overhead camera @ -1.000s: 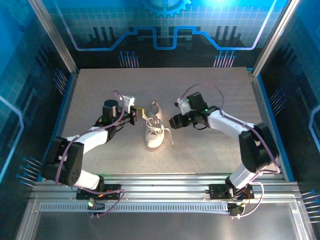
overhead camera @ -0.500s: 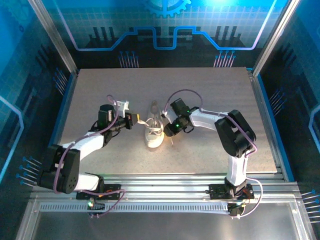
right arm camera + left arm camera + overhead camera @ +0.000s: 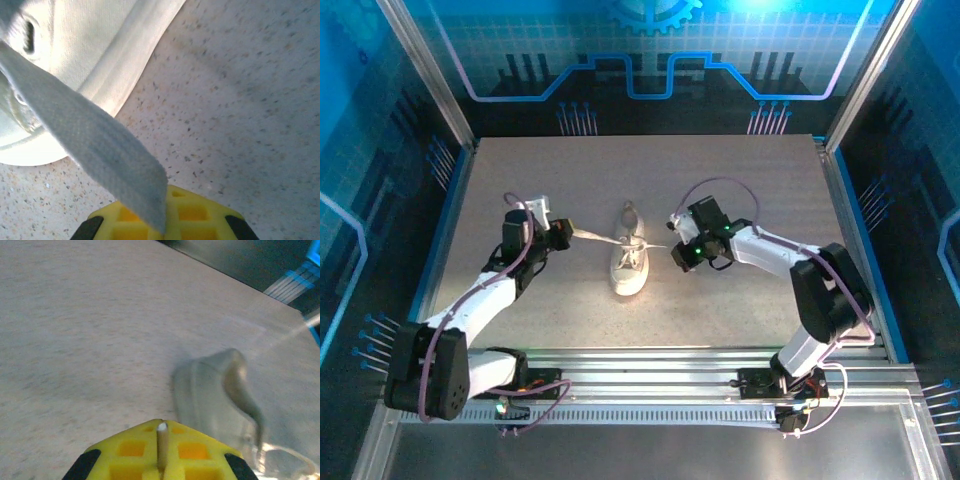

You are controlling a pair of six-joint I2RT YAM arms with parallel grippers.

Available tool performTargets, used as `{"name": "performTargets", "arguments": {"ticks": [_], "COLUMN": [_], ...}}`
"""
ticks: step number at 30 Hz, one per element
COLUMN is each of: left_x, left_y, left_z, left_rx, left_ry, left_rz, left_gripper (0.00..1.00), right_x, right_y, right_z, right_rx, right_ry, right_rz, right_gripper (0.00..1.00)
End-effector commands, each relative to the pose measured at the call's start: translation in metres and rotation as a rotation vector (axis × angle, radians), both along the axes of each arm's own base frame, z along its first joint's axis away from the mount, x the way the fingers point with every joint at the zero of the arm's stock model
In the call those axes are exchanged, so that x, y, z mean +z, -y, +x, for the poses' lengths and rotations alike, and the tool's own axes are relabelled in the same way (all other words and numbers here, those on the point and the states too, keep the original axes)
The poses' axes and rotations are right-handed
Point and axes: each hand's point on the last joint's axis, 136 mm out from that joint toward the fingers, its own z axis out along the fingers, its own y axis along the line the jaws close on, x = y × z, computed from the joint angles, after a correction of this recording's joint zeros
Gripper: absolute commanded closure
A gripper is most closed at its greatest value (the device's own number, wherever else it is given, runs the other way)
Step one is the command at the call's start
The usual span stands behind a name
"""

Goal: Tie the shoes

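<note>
You see the left gripper (image 3: 564, 233) left of the shoe (image 3: 629, 265) and the right gripper (image 3: 677, 250) just right of it, each pinching a lace (image 3: 95, 140) taut

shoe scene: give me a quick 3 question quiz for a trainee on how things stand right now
1. True or false: the sneaker lies tipped on its side.
2. What does the right hand grip? A the sole. B a lace. C nothing.
3. Fill in: the left lace, held by the left hand, runs ___ (slack or taut) to the sneaker.

Key: 1 false, it stands on its sole. 2 B. 3 taut.
</note>
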Motion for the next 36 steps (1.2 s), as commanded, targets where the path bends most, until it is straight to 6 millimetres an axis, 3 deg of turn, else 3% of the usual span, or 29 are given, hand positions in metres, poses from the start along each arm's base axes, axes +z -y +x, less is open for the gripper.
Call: {"name": "performTargets", "arguments": {"ticks": [1,9,14,18,23,31,36], "left_x": [-0.001,-0.019,-0.028,-0.036,-0.047,-0.057,-0.060], "left_y": [-0.039,-0.102,-0.133,-0.156,-0.161,-0.169,-0.180], "left_z": [-0.002,0.012,0.030,0.032,0.030,0.021,0.015], "left_rx": [0.196,0.397,0.448,0.466,0.432,0.453,0.490], "left_ry": [-0.072,-0.131,-0.157,-0.179,-0.200,-0.224,-0.234], "left_rz": [-0.022,-0.060,-0.099,-0.110,-0.144,-0.134,-0.127], "left_gripper": [1.00,1.00,1.00,1.00,1.00,1.00,1.00], "right_x": [0.006,0.009,0.001,-0.007,-0.011,0.001,-0.005], "right_y": [0.013,0.044,0.062,0.077,0.090,0.116,0.113], "right_z": [0.009,0.035,0.046,0.053,0.049,0.050,0.047], "right_rx": [-0.081,-0.216,-0.268,-0.318,-0.335,-0.381,-0.343], "right_ry": [-0.014,-0.034,-0.097,-0.143,-0.164,-0.114,-0.179], "right_rz": [-0.018,-0.013,0.010,0.009,0.002,-0.021,-0.015], "right_gripper": [1.00,1.00,1.00,1.00,1.00,1.00,1.00]}}
